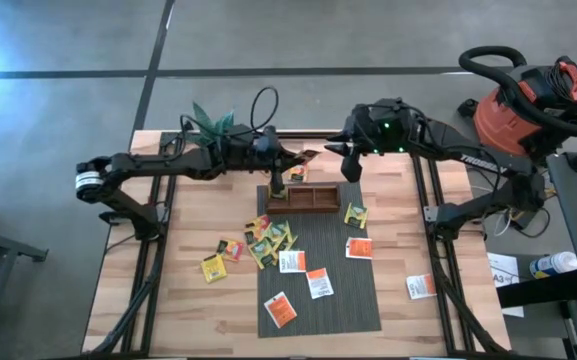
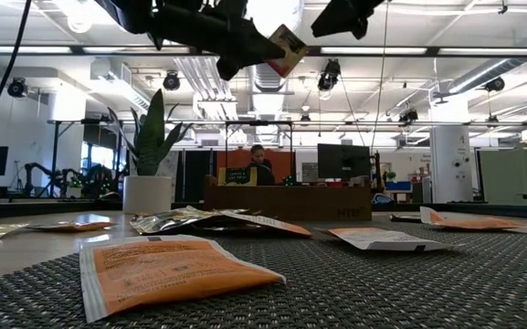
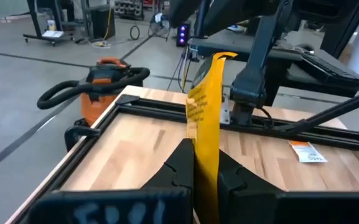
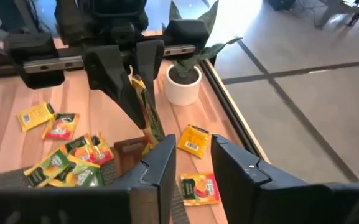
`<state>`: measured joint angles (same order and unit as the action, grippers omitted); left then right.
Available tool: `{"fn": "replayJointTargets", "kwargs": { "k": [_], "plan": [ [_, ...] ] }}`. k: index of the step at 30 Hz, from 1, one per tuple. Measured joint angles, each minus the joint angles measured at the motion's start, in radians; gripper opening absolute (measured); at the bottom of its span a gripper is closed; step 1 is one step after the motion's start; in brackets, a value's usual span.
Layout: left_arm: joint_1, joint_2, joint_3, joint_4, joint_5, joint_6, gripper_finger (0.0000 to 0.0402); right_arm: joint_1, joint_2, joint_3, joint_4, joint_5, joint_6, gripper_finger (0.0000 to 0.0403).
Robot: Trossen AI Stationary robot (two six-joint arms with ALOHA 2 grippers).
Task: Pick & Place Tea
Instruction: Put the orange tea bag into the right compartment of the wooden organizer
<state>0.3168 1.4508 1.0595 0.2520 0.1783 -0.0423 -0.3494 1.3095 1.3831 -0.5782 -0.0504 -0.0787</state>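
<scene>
My left gripper [image 1: 293,158] reaches in from the table's left and is shut on a yellow tea sachet [image 1: 309,156], high above the far end of the brown wooden tray [image 1: 308,198]. My right gripper [image 4: 195,168] hangs open and empty just right of that sachet [image 4: 147,109], a short gap away, fingers aimed at it. Other tea sachets lie flat on the grey mat [image 1: 353,295]: orange-and-white ones [image 1: 319,283] and a green-yellow heap [image 1: 268,238] at its left edge. Two more sachets [image 1: 213,267] lie on the bare wood to the left. My left gripper pinches the yellow sachet's near end [image 3: 205,180] between its two fingers, coming at it about level from the table's left. The sachet stands on edge and sticks out past the fingertips [image 3: 180,163] toward the right arm. It is lifted clear of tray and table.
A potted plant [image 1: 211,120] stands at the table's far left. One orange-and-white sachet [image 1: 420,287] lies on the wood by the right rail. An orange shop vacuum [image 1: 528,100] sits on the floor beyond the right edge. A person [image 2: 261,164] sits far behind the table.
</scene>
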Motion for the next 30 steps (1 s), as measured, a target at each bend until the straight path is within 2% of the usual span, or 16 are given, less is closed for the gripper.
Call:
{"fn": "replayJointTargets", "kwargs": {
  "k": [9, 16, 25, 30],
  "plan": [
    [0.0, 0.025, 0.0, 0.027, 0.004, 0.0, 0.0018, -0.003, 0.168, 0.181, -0.185, -0.018, -0.061, 0.015],
    [0.0, 0.026, 0.0, 0.027, 0.005, 0.004, 0.0018, -0.003, 0.246, 0.3, -0.293, -0.026, -0.064, 0.0195],
    [0.003, 0.026, -0.001, 0.015, 0.005, 0.006, 0.0018, -0.003, 0.267, 0.409, -0.42, -0.027, -0.085, 0.0201],
    [0.003, 0.027, -0.001, 0.029, 0.005, 0.006, 0.0019, 0.0, 0.264, 0.416, -0.433, -0.03, -0.098, 0.0201]
  ]
}}
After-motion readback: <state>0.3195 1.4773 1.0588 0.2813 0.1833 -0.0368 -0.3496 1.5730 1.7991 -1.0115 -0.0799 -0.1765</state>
